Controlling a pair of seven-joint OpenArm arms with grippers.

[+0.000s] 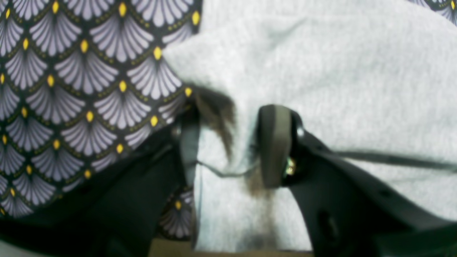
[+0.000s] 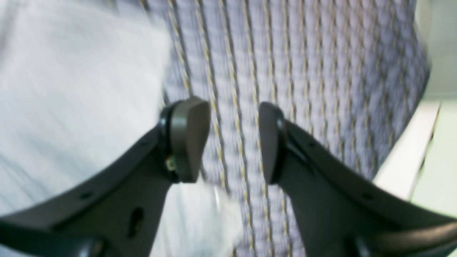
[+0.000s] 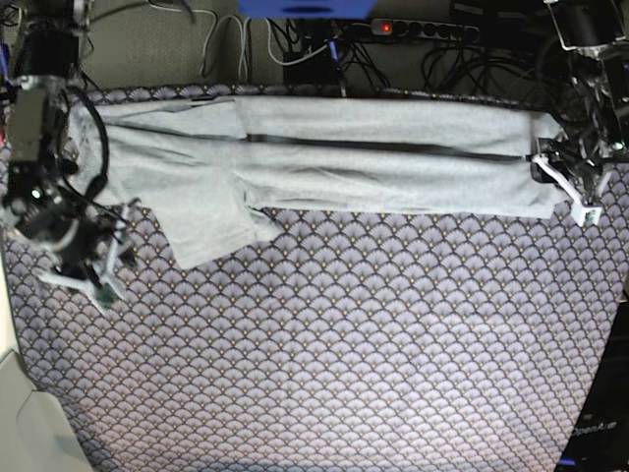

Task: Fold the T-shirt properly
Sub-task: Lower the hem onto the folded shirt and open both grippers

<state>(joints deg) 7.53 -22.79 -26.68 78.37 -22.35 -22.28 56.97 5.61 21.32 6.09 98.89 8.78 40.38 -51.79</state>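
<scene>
The light grey T-shirt lies as a long band across the far part of the table, with one sleeve sticking out toward the front at its left end. My left gripper is at the shirt's right end. In the left wrist view its jaws stand apart with a ridge of shirt fabric between them. My right gripper is open and empty over the tablecloth, just off the shirt's left end. In the right wrist view the shirt lies to its left.
The purple-grey scallop-patterned tablecloth covers the table. Cables and a power strip lie behind the far edge. The table's right edge is just beside my left gripper. A pale floor strip shows past the cloth's edge.
</scene>
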